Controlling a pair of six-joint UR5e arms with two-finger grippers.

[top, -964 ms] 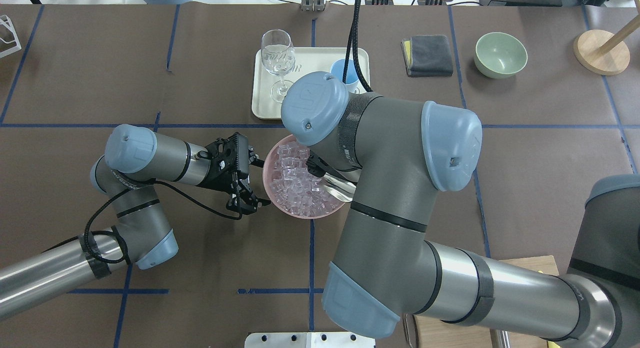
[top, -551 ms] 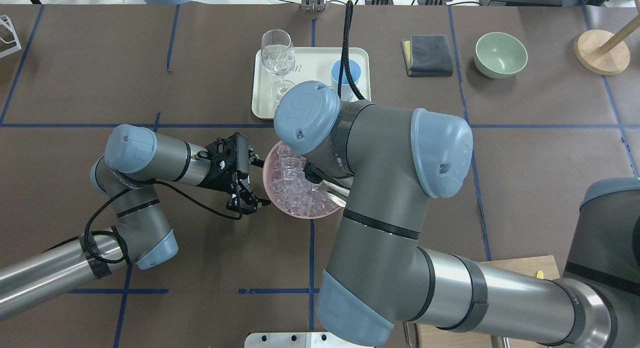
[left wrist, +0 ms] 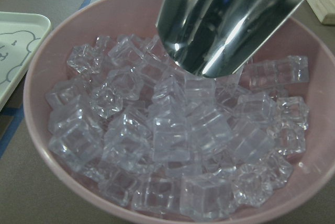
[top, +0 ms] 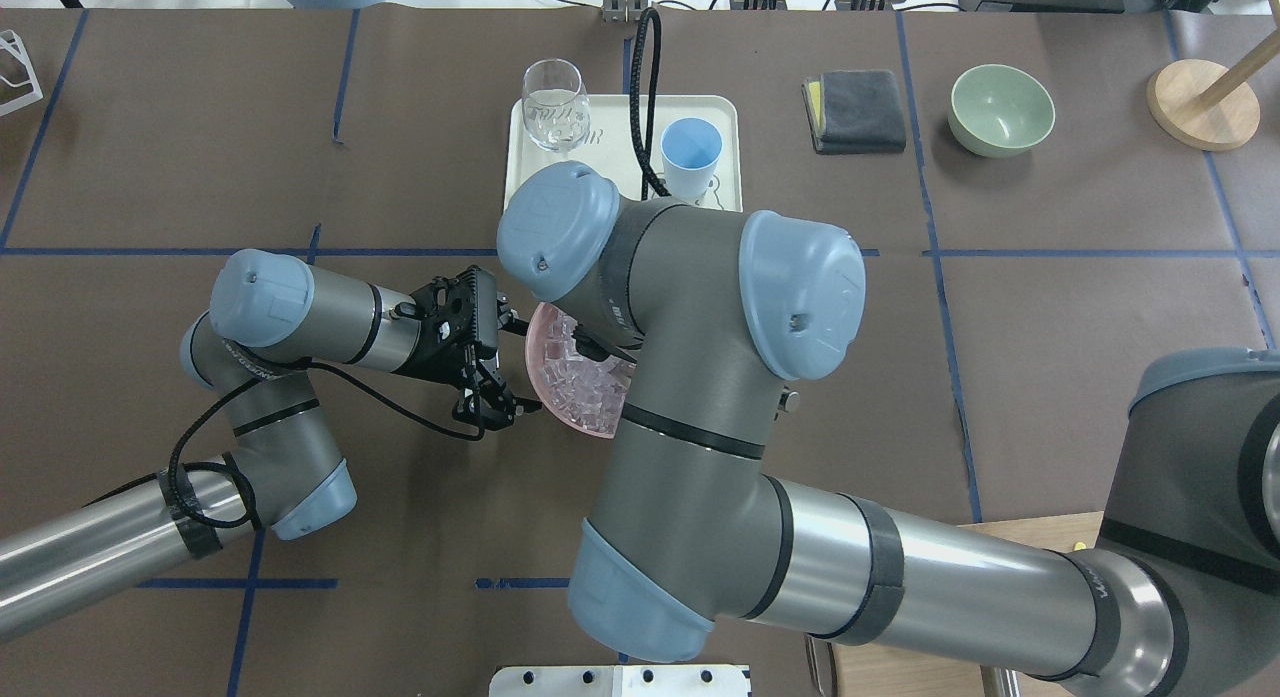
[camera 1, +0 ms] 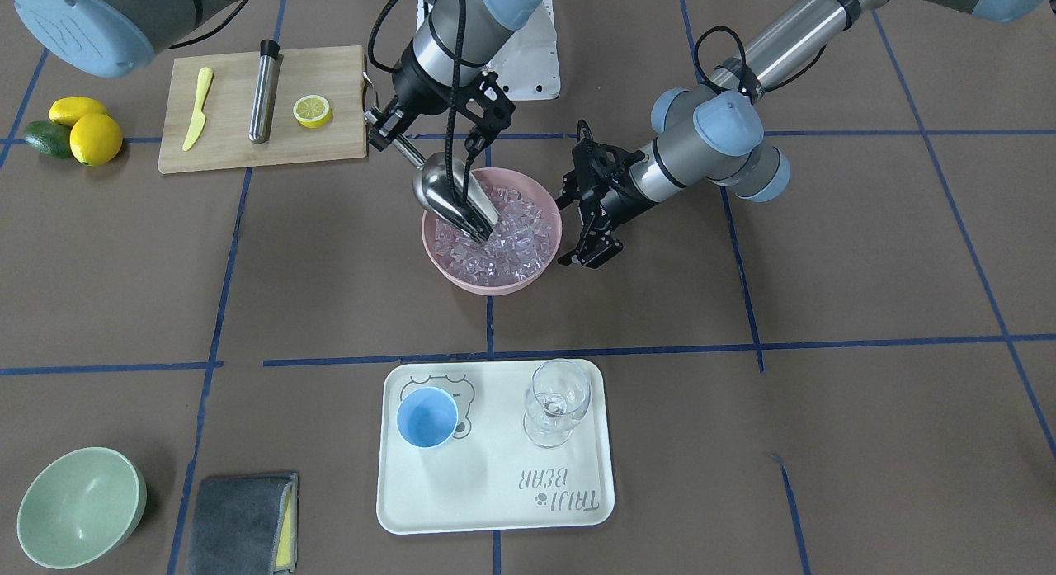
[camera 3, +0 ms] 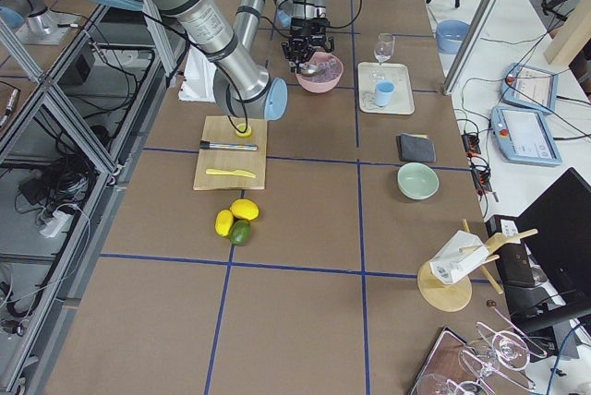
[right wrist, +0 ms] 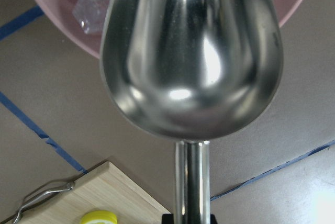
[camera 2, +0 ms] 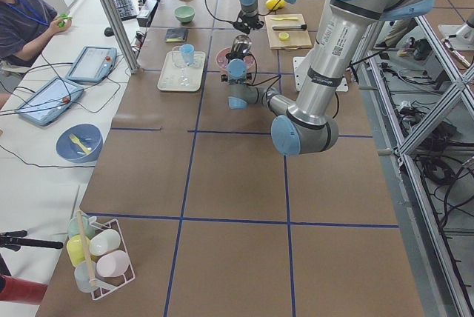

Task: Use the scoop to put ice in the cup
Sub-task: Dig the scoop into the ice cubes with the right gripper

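The steel scoop (camera 1: 450, 197) tilts steeply down with its tip just above the ice (camera 1: 511, 233) in a pink bowl (camera 1: 495, 283). My right gripper (camera 1: 389, 136) is shut on the scoop's handle, above the bowl's rim on the robot's side. In the right wrist view the scoop (right wrist: 191, 51) shows its shiny inside. The left wrist view shows the scoop (left wrist: 230, 20) over the ice (left wrist: 167, 145). My left gripper (camera 1: 577, 231) stands open beside the bowl, both fingers outside the rim. The light-blue cup (camera 1: 426, 417) stands empty on a cream tray (camera 1: 495, 492).
A stemmed glass (camera 1: 558, 402) shares the tray. A cutting board (camera 1: 330, 150) holds a yellow knife, a steel cylinder (camera 1: 264, 101) and half a lemon. Lemons and an avocado (camera 1: 70, 134), a green bowl (camera 1: 78, 505) and a grey cloth (camera 1: 239, 521) lie around.
My right arm has swung left across the bowl in the overhead view, hiding the scoop and more of the ice and uncovering the cup. The left arm has not moved.
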